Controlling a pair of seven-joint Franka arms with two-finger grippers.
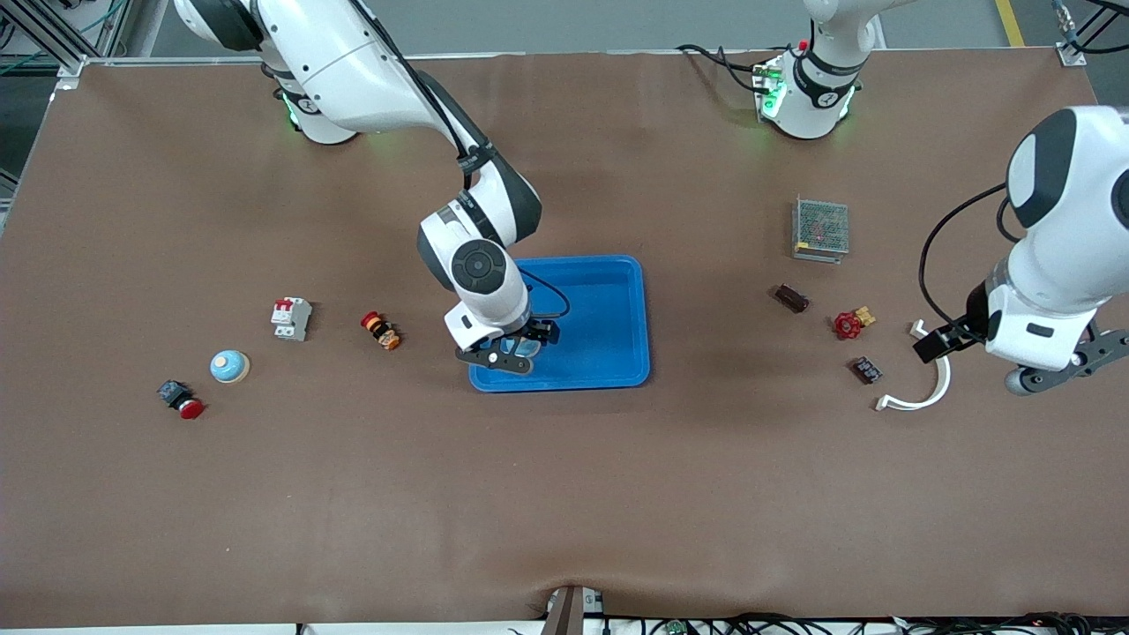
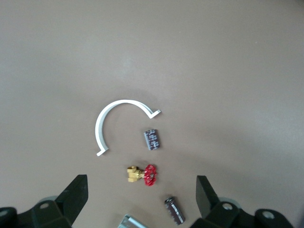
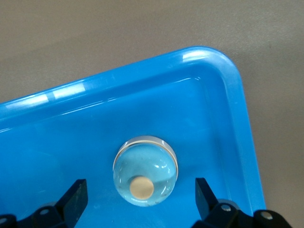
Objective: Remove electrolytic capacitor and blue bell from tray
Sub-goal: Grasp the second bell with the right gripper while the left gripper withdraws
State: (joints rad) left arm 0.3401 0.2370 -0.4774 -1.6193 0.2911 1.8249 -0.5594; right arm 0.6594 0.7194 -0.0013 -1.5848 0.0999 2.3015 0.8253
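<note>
While both end effectors gape wide | bells: two (image 1: pixel 229 366) (image 3: pixel 146 176) | capacitors: two (image 1: pixel 791 298) (image 1: pixel 865 369)

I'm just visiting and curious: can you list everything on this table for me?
tray: one, blue, mid-table
bell in tray: one, light blue, under the right gripper
bell on table: one, light blue, toward the right arm's end
circuit breaker: one, white and red, beside that bell
push button: one, red and black, nearer the camera than that bell
orange part: one, beside the tray
mesh box: one, grey metal, toward the left arm's end
capacitors: two, dark, flanking the valve
valve: one, red and brass
curved clamp: one, white
right gripper: open, over the tray
left gripper: open, over the valve
</note>
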